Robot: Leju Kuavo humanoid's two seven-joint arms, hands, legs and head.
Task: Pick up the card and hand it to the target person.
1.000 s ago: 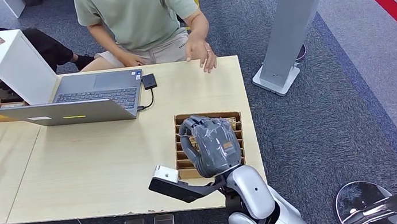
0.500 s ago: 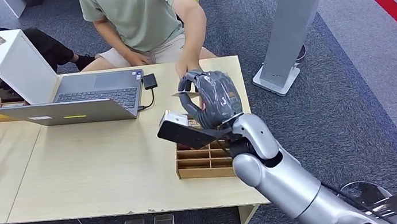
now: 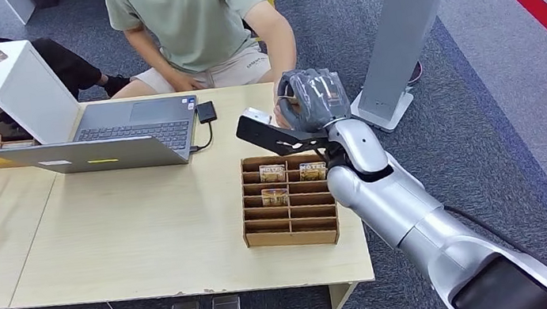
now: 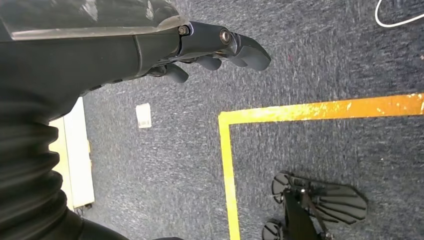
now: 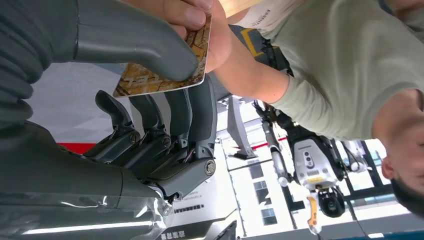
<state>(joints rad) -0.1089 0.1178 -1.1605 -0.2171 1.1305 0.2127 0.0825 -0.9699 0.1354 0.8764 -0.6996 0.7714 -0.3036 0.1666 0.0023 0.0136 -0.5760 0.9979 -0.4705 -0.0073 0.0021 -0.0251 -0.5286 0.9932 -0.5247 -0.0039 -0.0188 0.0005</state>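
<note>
reaching out past the far edge of the table (image 3: 146, 243), the right hand (image 3: 313, 100) hides almost all of the card (image 5: 165, 67) from the head view, where little more than a thin sliver at its fingers can be made out. seen from the right wrist, the card is clearer: a brown and gold patterned card pinched between the thick grey thumb (image 5: 135, 42) and the darker fingers (image 5: 192, 117), so the right hand is clamped on it. the person's hand (image 5: 200, 25) meets the same card at its far end, fingers touching it, with part of that hand cut off by the picture's edge. the person in the green shirt (image 3: 188, 14) sits at the table's far side, head cut off in the head view. the left hand (image 4: 200, 47) hangs over grey carpet, fingers loosely curled and holding nothing. below the right arm sits the wooden slotted box (image 3: 289, 200) with a few cards standing in its compartments.
</note>
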